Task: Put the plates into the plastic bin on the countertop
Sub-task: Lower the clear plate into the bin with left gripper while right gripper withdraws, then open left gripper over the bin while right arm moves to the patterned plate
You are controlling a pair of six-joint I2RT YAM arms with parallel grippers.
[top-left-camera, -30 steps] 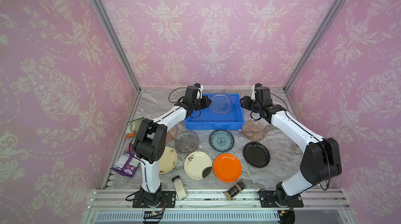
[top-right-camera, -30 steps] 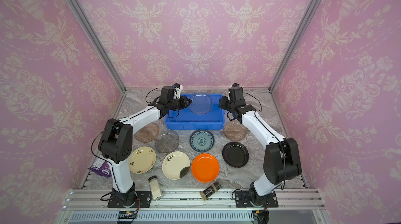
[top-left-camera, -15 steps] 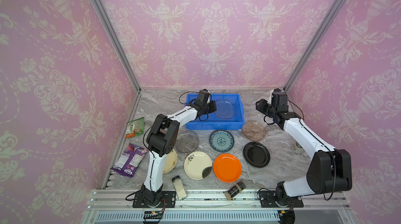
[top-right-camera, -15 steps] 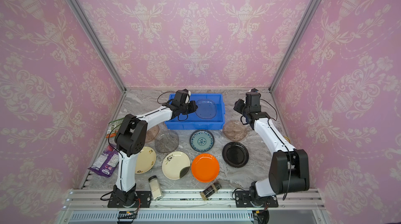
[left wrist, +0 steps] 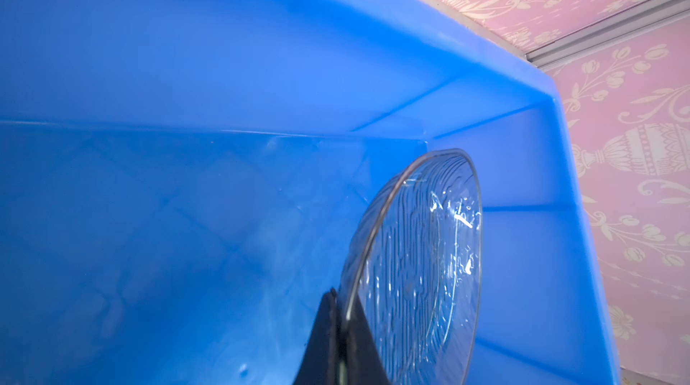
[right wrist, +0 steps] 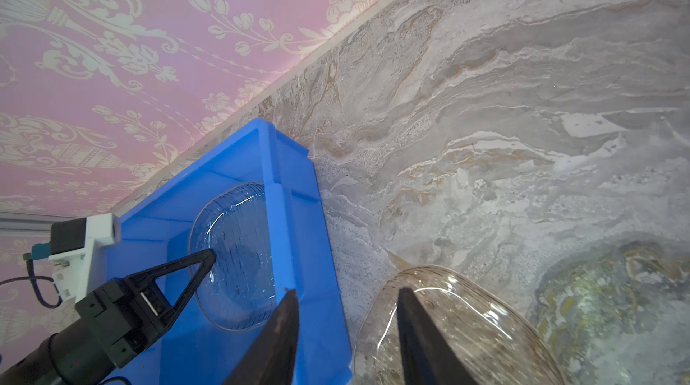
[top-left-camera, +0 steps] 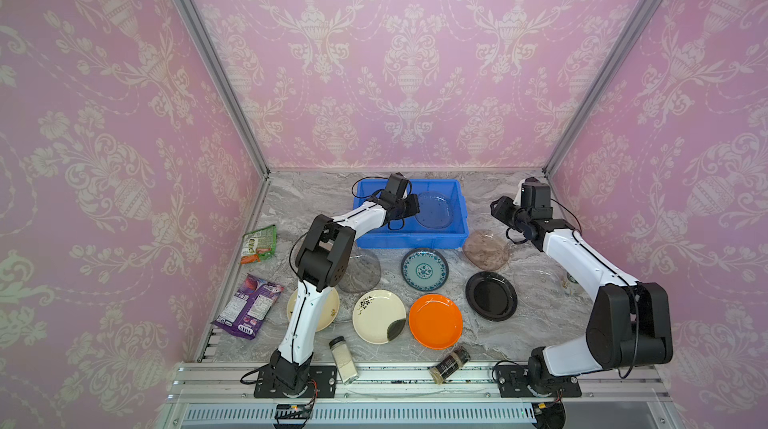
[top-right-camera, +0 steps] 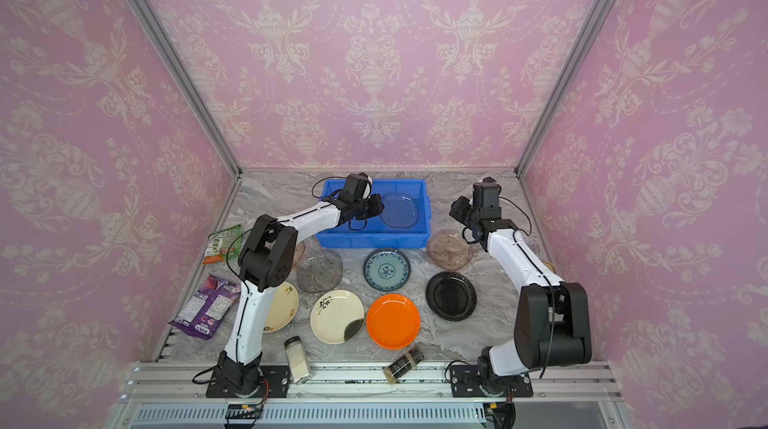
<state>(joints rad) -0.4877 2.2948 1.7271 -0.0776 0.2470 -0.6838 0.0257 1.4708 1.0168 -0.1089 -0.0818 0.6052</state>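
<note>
Left wrist: left tool (left wrist: 342, 299) pinches ribbed clear plate (left wrist: 422, 260) inside blue bin (left wrist: 186, 47); right tool (right wrist: 347, 291) parted.

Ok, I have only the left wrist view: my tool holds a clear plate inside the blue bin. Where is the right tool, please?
Observer: The right tool stands open outside the bin, near a brownish glass plate on the countertop.
Operator: And how many plates lie outside the bin?
Observer: At least seven in both top views, besides your clear plate. Among them are the orange plate and the black plate.
</note>
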